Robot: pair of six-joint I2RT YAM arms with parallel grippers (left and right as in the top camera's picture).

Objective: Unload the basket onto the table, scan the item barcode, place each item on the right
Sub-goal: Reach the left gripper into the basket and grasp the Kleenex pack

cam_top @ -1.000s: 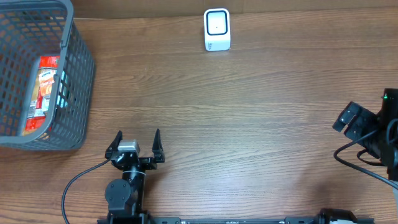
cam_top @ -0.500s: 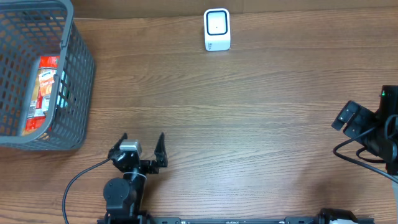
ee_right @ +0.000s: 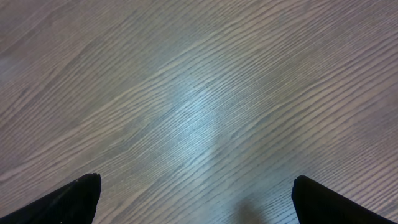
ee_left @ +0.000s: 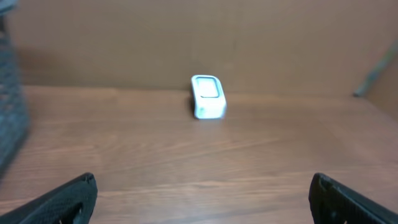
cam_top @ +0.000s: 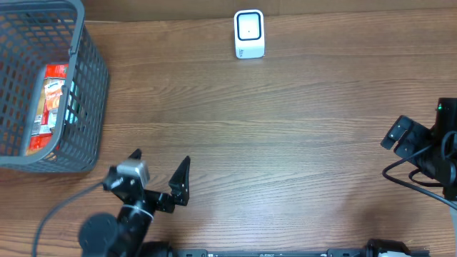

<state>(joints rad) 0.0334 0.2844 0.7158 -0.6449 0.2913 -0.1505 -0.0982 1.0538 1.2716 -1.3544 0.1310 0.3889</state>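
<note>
**Overhead view.**
- Worktop (cam_top: 285,128): brown wood grain, filling your view.
- Basket (cam_top: 91,93): grey mesh, at the far left corner.
- Packet (cam_top: 51,100): red and orange, lying inside the basket against its right wall. This was the item you were to scan. No barcode could be made out on it.
- Scanner (cam_top: 249,33): small and white with a dark-rimmed face, standing at the far edge near the middle, well apart from the basket.
- Left end effector (cam_top: 161,157): near the front edge, below and right of the basket. Its fingers stood wide apart with nothing between them.
- Right end effector (cam_top: 401,137): at the right edge, dark and partly cut off. You could not judge its fingers from here.

**Left wrist view.**
- Left end effector (ee_left: 202,196): two dark fingers (ee_left: 68,199) in the bottom corners, spread wide, holding nothing.
- Scanner (ee_left: 208,104): straight ahead, upright on the worktop.
- Basket (ee_left: 11,118): a blurred grey edge at the left.

**Right wrist view.**
- Right end effector (ee_right: 198,199): fingers (ee_right: 74,196) at the bottom corners, fully apart, with only bare worktop (ee_right: 199,93) beneath.
</note>
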